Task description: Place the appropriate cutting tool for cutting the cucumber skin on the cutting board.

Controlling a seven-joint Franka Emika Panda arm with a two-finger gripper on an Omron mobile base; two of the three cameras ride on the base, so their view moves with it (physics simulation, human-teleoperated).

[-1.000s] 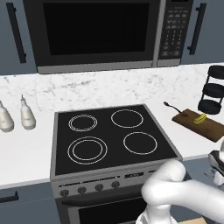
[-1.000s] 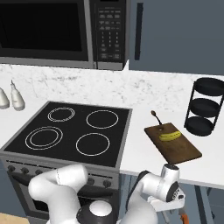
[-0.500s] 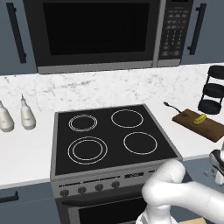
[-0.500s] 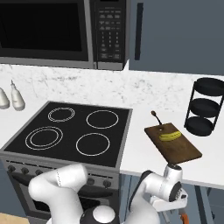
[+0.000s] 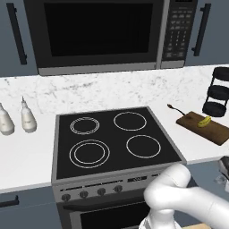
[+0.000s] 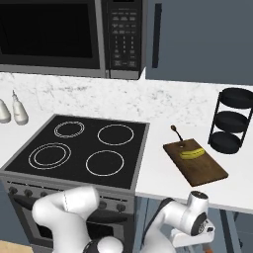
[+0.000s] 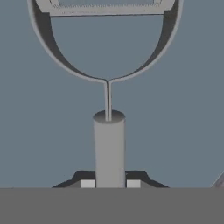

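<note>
In the hand view my gripper (image 7: pixel 109 184) is shut on a peeler: a grey round handle (image 7: pixel 109 148) rises from between the fingertips to a wire fork and a wide blade head (image 7: pixel 106 8). The hand hangs low, below the counter's front edge, at the right (image 6: pixel 196 232) (image 5: pixel 224 169). The brown cutting board (image 6: pixel 198 165) (image 5: pixel 210 130) lies on the counter right of the stove. The small yellow-green cucumber (image 6: pixel 191 154) (image 5: pixel 205 121) rests on it.
A black stove (image 5: pixel 114 138) with a microwave (image 5: pixel 98 33) above it is at the centre. A black tiered rack (image 6: pixel 234 121) stands behind the board, and a dark spoon-like utensil (image 6: pixel 175 131) lies by its far corner. Two white bottles (image 5: pixel 27 118) stand at the left.
The hand has shifted slightly to the right below the counter edge, still holding the peeler. Board, cucumber and the rest of the scene stay put.
</note>
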